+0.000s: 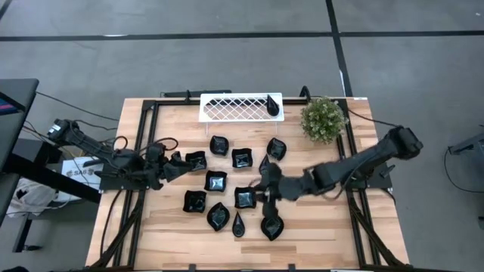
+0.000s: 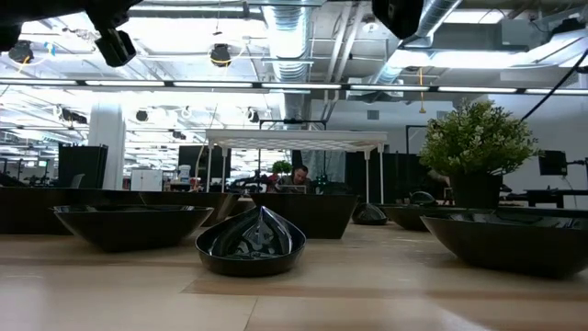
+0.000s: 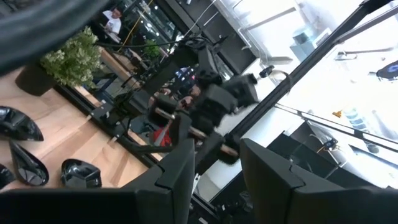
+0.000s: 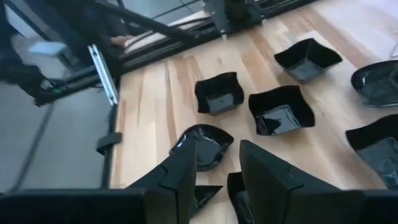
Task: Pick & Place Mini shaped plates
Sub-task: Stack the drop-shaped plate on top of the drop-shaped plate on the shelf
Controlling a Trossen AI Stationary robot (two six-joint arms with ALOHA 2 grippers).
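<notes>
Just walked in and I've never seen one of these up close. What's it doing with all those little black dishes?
It is sorting mini shaped plates from the wooden table into a white lattice tray, which holds one plate so far. The right gripper hovers open over the cluster, fingers apart and empty in its wrist view. The left gripper waits open at the table's left side, also holding nothing. A potted plant stands beside the tray.
</notes>
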